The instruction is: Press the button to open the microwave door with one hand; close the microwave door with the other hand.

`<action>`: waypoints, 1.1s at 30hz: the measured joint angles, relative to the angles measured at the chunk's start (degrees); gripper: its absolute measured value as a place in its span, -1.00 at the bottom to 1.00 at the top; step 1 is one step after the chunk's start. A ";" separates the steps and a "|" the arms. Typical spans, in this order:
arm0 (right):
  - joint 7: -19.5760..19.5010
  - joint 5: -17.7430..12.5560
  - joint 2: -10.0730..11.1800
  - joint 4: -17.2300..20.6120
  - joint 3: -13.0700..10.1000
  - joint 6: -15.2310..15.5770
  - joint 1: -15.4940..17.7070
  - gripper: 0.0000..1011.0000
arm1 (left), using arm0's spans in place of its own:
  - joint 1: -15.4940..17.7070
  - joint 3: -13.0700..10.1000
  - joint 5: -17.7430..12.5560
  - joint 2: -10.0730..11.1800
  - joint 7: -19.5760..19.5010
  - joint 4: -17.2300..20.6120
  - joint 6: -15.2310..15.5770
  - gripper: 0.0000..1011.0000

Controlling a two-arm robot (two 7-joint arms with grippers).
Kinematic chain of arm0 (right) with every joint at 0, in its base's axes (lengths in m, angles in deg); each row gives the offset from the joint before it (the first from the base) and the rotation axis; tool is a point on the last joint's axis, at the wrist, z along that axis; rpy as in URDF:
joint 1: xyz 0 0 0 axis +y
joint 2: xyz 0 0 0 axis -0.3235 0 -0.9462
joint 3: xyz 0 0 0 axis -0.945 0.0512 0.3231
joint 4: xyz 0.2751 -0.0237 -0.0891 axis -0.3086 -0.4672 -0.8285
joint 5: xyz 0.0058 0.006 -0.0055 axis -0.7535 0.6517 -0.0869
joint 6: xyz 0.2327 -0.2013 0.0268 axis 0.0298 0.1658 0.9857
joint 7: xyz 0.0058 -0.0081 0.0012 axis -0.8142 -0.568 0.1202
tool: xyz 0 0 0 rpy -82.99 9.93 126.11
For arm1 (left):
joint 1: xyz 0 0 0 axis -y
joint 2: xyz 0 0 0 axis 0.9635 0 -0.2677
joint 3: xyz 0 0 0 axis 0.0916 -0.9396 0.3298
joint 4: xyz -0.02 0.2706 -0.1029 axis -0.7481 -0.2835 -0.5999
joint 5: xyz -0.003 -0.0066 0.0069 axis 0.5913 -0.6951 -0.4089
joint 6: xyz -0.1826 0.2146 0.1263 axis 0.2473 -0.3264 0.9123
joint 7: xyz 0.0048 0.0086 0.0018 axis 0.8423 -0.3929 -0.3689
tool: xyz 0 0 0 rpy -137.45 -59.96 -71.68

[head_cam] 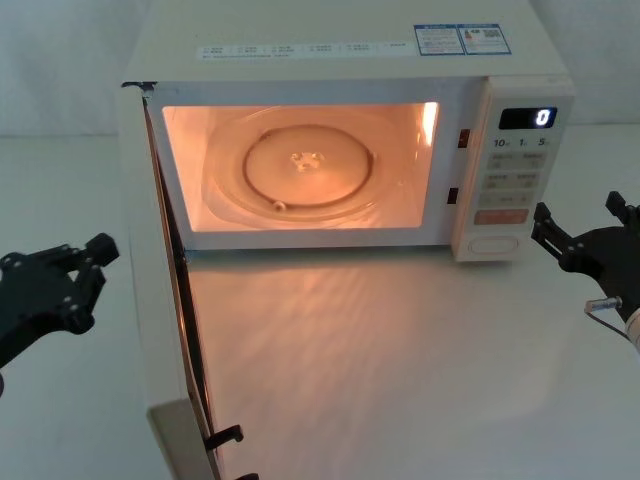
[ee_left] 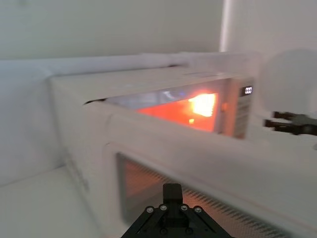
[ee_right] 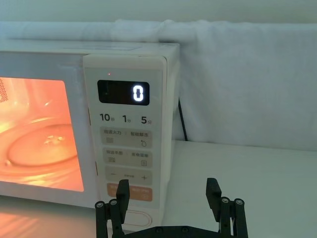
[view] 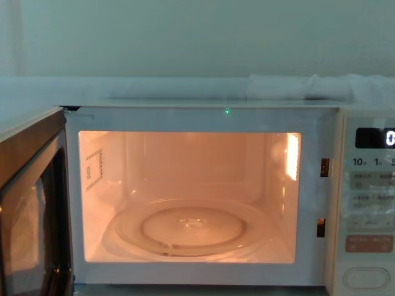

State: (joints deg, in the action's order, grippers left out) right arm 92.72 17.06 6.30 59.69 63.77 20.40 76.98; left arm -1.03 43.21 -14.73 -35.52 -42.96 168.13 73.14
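Observation:
The cream microwave [head_cam: 340, 60] stands lit inside, its display showing 0. The microwave door [head_cam: 165, 330] is swung wide open on its left hinge and reaches toward me; its windowed outer face [ee_left: 163, 178] lies just ahead of my left gripper [ee_left: 172, 189]. That left gripper [head_cam: 100, 248] hovers left of the door, apart from it, its fingers together. My right gripper [head_cam: 578, 225] floats open to the right of the control panel, holding nothing. The pill-shaped button [ee_right: 141, 218] sits at the panel's foot, partly behind one of the right gripper's [ee_right: 167, 196] fingers [ee_right: 122, 191]. The button [view: 366, 279] also shows in the chest view.
A glass turntable [view: 185, 229] lies in the glowing cavity. White cloth [ee_right: 237, 74] drapes the wall behind. The white tabletop [head_cam: 400, 360] in front of the oven is bare, with the open door cutting across its left part.

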 joint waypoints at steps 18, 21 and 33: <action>0.00 0.00 0.00 0.00 0.01 0.00 0.00 0.98 | 11.08 -10.71 2.49 4.76 -7.57 -3.27 -0.75 -1.00; 0.00 0.00 0.00 0.00 0.00 0.00 0.00 0.98 | 14.64 -14.69 1.31 3.47 -7.57 -5.29 -1.22 -1.00; 0.00 0.00 0.00 0.00 0.00 0.00 0.00 0.98 | 27.42 -26.50 -2.46 -3.58 -4.31 -12.61 -0.14 -1.00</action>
State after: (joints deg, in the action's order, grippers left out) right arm 92.72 17.06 6.30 59.69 63.77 20.40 76.98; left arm 26.39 16.71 -17.19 -39.09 -47.27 155.52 72.99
